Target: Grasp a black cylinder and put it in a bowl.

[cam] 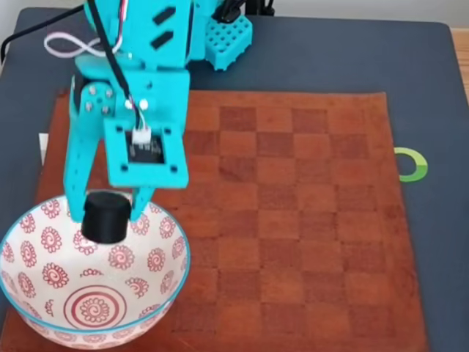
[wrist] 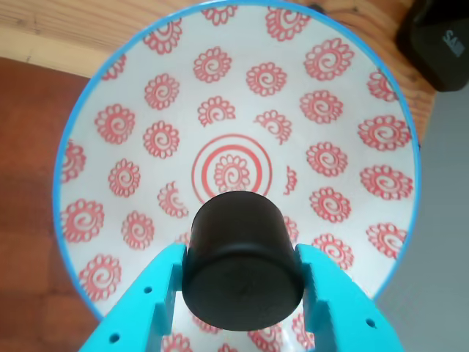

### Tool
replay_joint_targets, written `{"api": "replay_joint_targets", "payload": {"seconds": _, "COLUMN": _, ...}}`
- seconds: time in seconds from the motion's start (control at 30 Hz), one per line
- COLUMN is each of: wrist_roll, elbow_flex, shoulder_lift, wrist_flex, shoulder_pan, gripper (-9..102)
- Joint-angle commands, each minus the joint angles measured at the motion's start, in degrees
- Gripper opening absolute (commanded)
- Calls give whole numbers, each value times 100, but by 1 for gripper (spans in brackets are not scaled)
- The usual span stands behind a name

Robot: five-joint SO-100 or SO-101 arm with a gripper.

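Clamped between the turquoise gripper (wrist: 243, 282) jaws, the black cylinder (wrist: 242, 268) hangs over the flowered bowl (wrist: 132, 95), near its ringed centre in the wrist view. Lowering a little before opening should prevent bouncing out.

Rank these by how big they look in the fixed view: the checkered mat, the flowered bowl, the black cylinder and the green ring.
1. Checkered mat
2. Bowl
3. Black cylinder, held above the bowl, so a little nearer the camera
4. Green ring, partly tucked under the mat's edge, close to the cylinder in size
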Motion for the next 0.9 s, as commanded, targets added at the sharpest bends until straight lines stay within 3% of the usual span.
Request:
{"api": "replay_joint_targets", "payload": {"seconds": 0.0, "wrist_roll": -44, "elbow_flex": -281, "shoulder_lift": 0, "wrist_flex": -264, "shoulder_pan": 35, "gripper": 14}}
{"api": "replay_joint_targets", "payload": {"seconds": 0.4, "wrist_roll": -246, "elbow_flex": -360, "shoulder_lift": -88, "wrist_flex": -510, "shoulder_pan": 158, "gripper": 14}}
{"api": "replay_joint_targets", "payload": {"seconds": 0.63, "wrist_roll": -255, "elbow_flex": -325, "shoulder_lift": -88, "wrist_flex": -448, "shoulder_pan": 193, "gripper": 24}}
{"api": "replay_joint_targets", "payload": {"seconds": 0.87, "wrist_roll": -255, "elbow_flex": -264, "shoulder_lift": -26, "wrist_flex": -387, "shoulder_pan": 211, "gripper": 21}}
